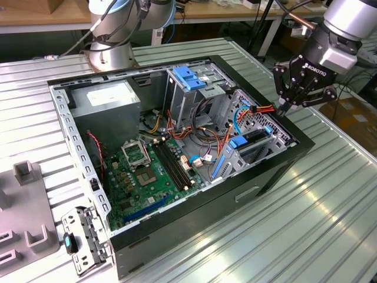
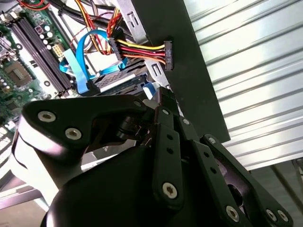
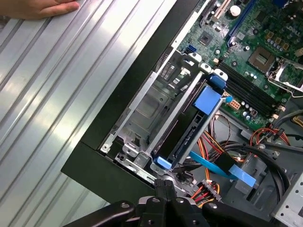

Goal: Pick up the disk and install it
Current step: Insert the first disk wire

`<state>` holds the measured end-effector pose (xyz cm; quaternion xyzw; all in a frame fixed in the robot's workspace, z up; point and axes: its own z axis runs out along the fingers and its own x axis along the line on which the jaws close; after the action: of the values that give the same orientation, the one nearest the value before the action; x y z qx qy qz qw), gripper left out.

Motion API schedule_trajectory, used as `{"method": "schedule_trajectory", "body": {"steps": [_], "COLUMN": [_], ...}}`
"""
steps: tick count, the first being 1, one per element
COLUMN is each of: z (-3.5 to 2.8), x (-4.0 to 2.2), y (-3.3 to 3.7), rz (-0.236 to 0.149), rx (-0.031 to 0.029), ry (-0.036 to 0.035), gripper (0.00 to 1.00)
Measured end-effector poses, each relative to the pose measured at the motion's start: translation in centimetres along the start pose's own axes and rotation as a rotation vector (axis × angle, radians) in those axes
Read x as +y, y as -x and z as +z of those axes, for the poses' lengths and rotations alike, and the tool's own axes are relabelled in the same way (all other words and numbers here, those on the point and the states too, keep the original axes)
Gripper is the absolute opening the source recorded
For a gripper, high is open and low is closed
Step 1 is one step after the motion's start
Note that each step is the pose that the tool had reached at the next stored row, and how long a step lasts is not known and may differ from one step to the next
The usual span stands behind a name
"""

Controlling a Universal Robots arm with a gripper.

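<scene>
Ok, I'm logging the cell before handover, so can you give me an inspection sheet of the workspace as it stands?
Surface: ribbed silver metal table, carrying an open black computer case.
Job's things: black-and-silver hard drive with blue side rails lies in the drive bay at the case's corner.
Clutter: grey metal brackets on the table at the exterior view's left.
Grippers: black tool hovers at the case wall, right by the drive bay.
Cables: red, yellow and orange wire bundle with black plug reaches to the case wall; blue flat cable loops beside the drive.
Surroundings: a person's hand lies on the table; wooden benches behind.
</scene>
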<state>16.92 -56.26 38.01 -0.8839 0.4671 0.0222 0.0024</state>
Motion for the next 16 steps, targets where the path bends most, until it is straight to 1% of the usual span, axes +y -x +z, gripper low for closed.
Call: {"method": "schedule_trajectory", "body": {"steps": [1,4,5,6,9,10,11,13,16], "z": [0.01,0.03,0.03,0.03,0.02,0.03,0.03,0.05,0.11], "x": [0.00,0.00,0.00,-0.01,0.00,0.00,0.00,0.00,-0.16], "y": [0.00,0.00,0.00,-0.01,0.01,0.01,0.00,0.00,0.27], "rz": [-0.005,-0.015,-0.021,-0.033,-0.094,-0.142,-0.163,-0.190,-0.198], "rx": [0.0074,0.0266,0.0350,0.0369,0.0365,0.0359,0.0357,0.0357,0.0365], "ry": [-0.0106,-0.0382,-0.0504,-0.0529,-0.0516,-0.0504,-0.0499,-0.0496,-0.0508], "gripper": [0.11,0.11,0.11,0.11,0.11,0.11,0.11,0.11,0.11]}}
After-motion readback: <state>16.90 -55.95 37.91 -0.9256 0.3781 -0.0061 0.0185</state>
